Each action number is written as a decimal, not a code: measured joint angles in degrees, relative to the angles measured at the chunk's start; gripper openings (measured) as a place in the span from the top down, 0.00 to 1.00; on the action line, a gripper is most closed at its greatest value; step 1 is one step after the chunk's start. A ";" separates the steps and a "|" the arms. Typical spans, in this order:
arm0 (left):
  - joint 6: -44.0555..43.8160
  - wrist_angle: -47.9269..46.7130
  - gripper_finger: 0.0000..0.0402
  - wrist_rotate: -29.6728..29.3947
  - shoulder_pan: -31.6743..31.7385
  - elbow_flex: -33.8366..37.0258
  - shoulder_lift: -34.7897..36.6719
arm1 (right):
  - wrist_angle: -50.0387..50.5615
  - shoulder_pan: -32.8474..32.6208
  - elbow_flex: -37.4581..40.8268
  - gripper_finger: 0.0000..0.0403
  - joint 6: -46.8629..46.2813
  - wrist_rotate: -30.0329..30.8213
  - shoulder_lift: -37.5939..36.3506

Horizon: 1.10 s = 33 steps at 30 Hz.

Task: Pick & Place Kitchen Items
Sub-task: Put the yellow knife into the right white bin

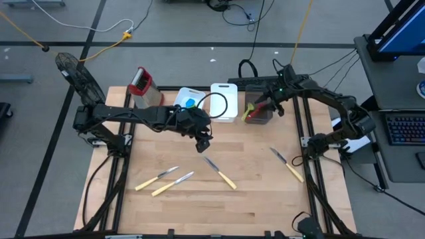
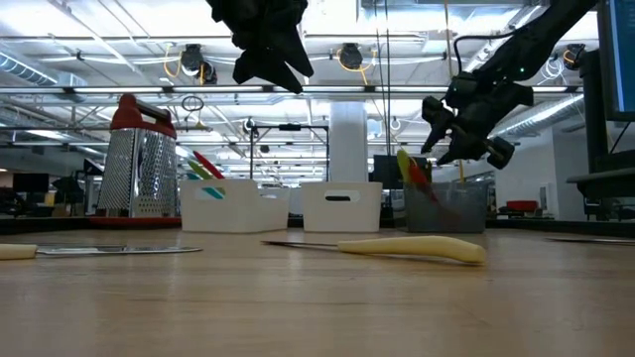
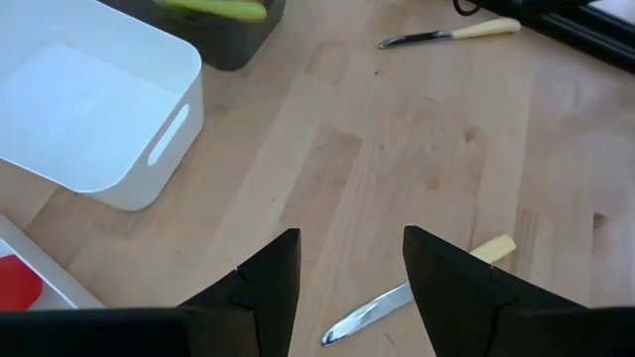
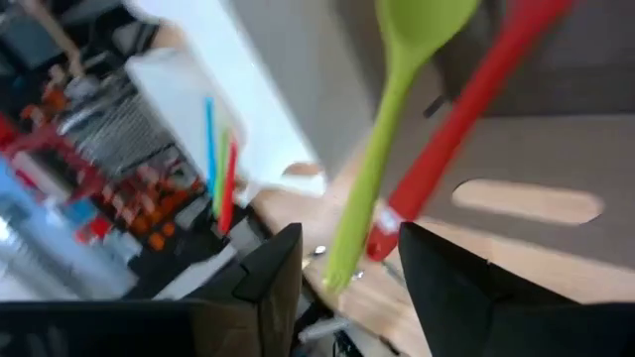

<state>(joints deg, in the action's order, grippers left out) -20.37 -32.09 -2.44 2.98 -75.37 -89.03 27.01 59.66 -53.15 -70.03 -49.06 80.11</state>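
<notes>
Left claw hangs open above the nearest knife (likely lining up); right claw gapes empty over the dark bin.

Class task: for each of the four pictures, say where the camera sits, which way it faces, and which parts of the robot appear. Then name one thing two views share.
High: overhead, facing down; both arms, left pincer, right pincer.
Low: table height, facing across; both pincers hang from above.
Left wrist: looks past its open fingers at a yellow-handled knife.
Right wrist: looks past open fingers into the dark grey bin.
Shared: the same knife appears from overhead.
</notes>
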 joint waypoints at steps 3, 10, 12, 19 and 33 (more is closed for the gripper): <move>0.87 -1.02 0.54 1.35 0.00 0.00 0.00 | -2.16 -0.07 0.02 0.60 1.68 -1.14 -1.33; 1.21 -3.43 0.51 3.96 -0.12 0.00 0.00 | -3.55 -2.95 0.02 0.63 10.14 -1.79 -9.91; 1.18 -3.48 0.50 3.95 -0.33 0.00 0.00 | -3.59 -5.83 0.02 0.65 12.27 -0.05 -13.35; 0.12 -1.16 0.52 3.93 -1.06 0.00 0.00 | -2.47 -21.62 0.02 0.73 19.35 11.49 -23.84; -1.38 -1.21 0.54 3.89 -4.19 0.00 0.00 | 3.76 -49.12 1.08 0.88 24.25 23.61 -27.08</move>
<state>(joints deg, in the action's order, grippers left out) -21.75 -33.30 1.45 -1.20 -75.37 -89.03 30.77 10.55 -52.06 -45.78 -25.46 53.04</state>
